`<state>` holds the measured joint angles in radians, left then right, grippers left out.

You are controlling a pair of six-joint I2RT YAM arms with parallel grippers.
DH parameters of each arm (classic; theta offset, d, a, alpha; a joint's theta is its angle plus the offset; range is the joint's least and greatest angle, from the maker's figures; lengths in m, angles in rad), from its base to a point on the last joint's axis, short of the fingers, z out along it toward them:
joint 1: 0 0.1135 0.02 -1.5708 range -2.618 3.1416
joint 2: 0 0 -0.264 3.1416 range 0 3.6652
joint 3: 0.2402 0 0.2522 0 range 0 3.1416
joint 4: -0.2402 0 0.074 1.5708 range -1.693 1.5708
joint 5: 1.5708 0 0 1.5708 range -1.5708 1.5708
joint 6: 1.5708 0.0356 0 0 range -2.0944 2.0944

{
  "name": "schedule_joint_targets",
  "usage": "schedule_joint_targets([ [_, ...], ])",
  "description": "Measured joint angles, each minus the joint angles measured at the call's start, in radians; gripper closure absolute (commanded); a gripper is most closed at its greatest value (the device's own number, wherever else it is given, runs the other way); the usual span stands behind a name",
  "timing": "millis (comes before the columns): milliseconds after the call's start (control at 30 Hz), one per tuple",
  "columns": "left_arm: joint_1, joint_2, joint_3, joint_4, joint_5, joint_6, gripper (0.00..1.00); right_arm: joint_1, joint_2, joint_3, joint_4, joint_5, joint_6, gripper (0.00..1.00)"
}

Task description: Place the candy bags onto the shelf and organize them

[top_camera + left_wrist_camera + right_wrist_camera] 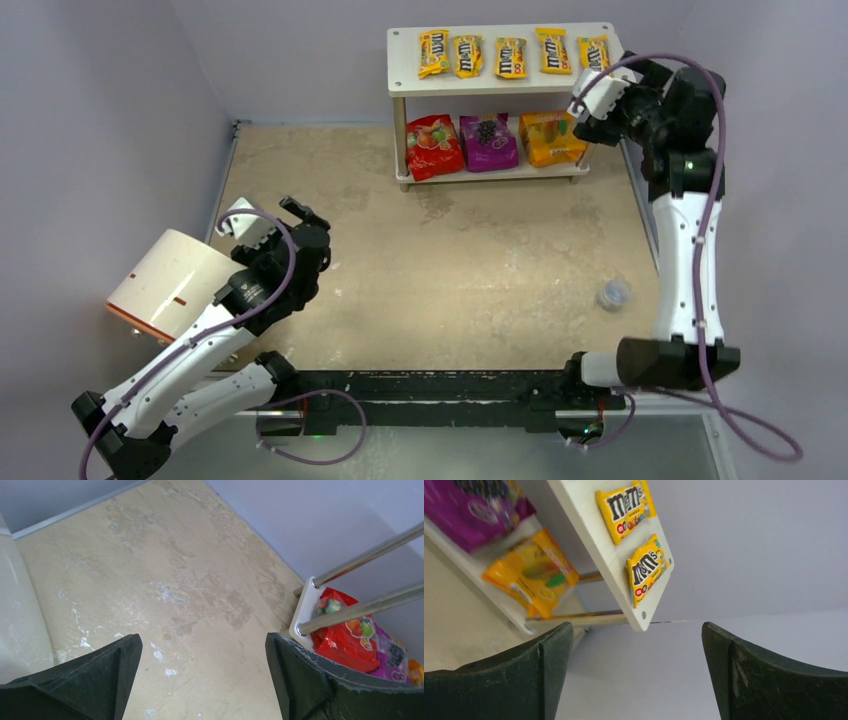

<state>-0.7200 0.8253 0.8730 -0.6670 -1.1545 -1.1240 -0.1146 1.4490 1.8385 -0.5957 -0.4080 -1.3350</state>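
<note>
Left tool (202,645) and right tool (636,630) stand wide, empty, the right beside shelf's (480,86) right edge.

Plain lavender-grey walls (110,90) on three sides of a scuffed, mottled beige tabletop (480,260)

The top view looks down from high above and behind the near edge of the table (450,250). It faces the shelf (402,76) at the far side from well back and takes in the whole table. The left wrist view sits low over the table, well apart from the shelf, and faces the shelf's left end. The right wrist view hangs just beside the shelf's right end, tilted, looking along both boards. All three views share the shelf and the purple pouch (474,510) on its lower board.
</note>
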Motion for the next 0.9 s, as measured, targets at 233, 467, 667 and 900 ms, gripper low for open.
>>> schedule_joint_targets([
  [233, 0.000, 0.003, -0.059, 0.113, 0.138, 0.103, 0.00, 0.001, -0.435, -0.594, 0.636, 0.135, 1.094, 0.01],
  [467, 0.000, -0.004, -0.099, 0.201, 0.305, 0.221, 0.00, 0.000, -0.729, -0.977, 0.650, 0.289, 1.753, 0.01],
  [667, 0.000, -0.010, -0.170, 0.280, 0.494, 0.339, 0.00, 0.000, -0.801, -1.177, 0.469, 0.395, 1.862, 0.01],
  [900, 0.000, -0.014, -0.175, 0.308, 0.629, 0.415, 0.00, 0.000, -0.944, -1.314, 0.401, 0.485, 1.871, 0.01],
])
